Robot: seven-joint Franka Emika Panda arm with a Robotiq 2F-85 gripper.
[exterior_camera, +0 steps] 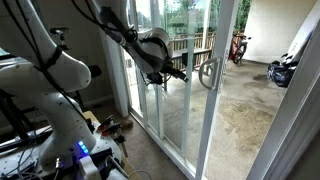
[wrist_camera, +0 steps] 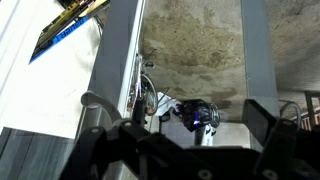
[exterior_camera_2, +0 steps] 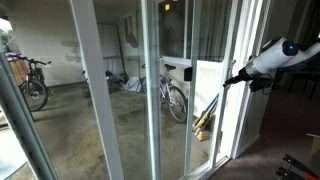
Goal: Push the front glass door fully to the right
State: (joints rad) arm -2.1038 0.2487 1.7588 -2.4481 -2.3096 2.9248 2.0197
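Observation:
The front glass door's white upright [exterior_camera: 222, 90] stands right of centre, with its curved loop handle [exterior_camera: 207, 73] on the edge. My black gripper [exterior_camera: 177, 74] hovers at handle height just left of the handle, close to the glass. In the wrist view the white upright [wrist_camera: 118, 60] and loop handle [wrist_camera: 88, 101] sit left, and my two dark fingers are spread wide with nothing between them [wrist_camera: 185, 135]. In an exterior view the gripper [exterior_camera_2: 234, 80] reaches in from the right toward the glass panels; I cannot make out the handle there.
Other white-framed glass panels [exterior_camera_2: 88, 90] stand beside the door. Outside are a concrete patio, bicycles [exterior_camera_2: 175, 100] [exterior_camera: 237, 45], a wooden railing [exterior_camera: 190, 45] and a dark blue bundle [exterior_camera: 283, 70] [wrist_camera: 190, 112]. Cables and gear [exterior_camera: 105, 128] lie by the robot base.

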